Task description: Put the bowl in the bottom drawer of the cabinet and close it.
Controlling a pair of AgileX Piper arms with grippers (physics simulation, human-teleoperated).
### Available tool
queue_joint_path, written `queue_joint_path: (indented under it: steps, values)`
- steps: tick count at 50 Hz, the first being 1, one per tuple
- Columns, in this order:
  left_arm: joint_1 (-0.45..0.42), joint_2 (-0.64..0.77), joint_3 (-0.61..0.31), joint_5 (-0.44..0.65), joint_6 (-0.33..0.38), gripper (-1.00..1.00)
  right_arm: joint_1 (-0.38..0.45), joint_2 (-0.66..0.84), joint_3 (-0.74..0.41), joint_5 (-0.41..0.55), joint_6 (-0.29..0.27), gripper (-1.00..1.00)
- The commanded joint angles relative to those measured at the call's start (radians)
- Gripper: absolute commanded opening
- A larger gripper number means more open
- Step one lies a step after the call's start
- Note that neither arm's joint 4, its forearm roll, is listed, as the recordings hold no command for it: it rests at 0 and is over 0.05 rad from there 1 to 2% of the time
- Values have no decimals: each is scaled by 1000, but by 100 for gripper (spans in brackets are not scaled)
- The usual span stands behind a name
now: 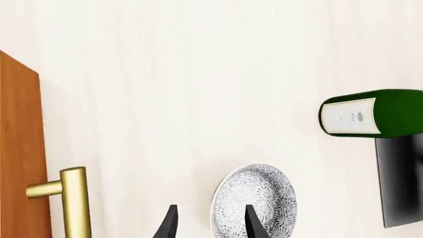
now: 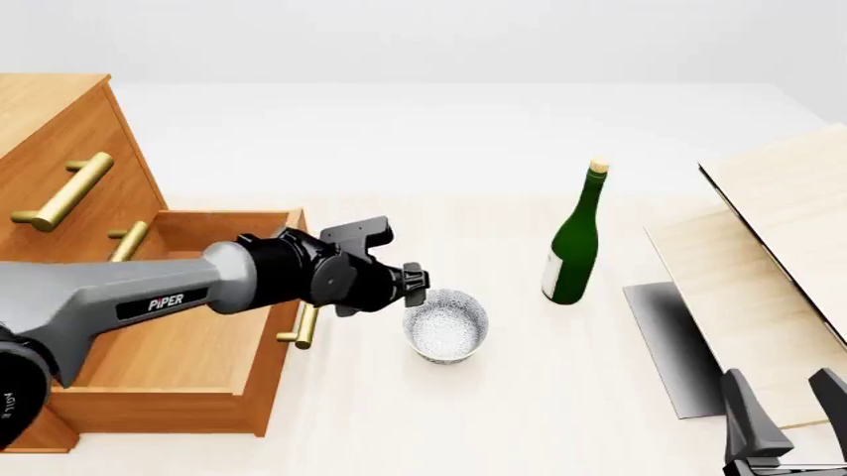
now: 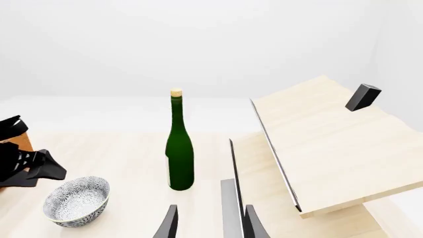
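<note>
The word "PIPER" stands in white on the grey left arm [image 2: 166, 300] in the front view. The green bottle [image 1: 380, 113] carries a pale label with unreadable marks.

The cabinet [image 2: 60, 149] stands at the table's [image 2: 437, 416] left, with its bottom drawer [image 2: 198, 327] pulled out toward the middle. The bowl [image 2: 446, 325] sits on the table just right of the drawer front, the left gripper [image 2: 413, 285] at its far-left rim. The bottle [image 2: 576, 241] stands upright further right and behind, and 2 boards [image 2: 768, 258] lean at the far right, the right gripper [image 2: 781, 407] in front of them.
</note>
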Motion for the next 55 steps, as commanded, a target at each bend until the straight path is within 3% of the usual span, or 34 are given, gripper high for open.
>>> queue_joint_path:
  steps: [1,55]
  values:
    - [8,16,41,-25,-5,100,0,0,0,0,0,100]
    - [-12,75,71,-77,-32,100,0,0,0,0,0,100]
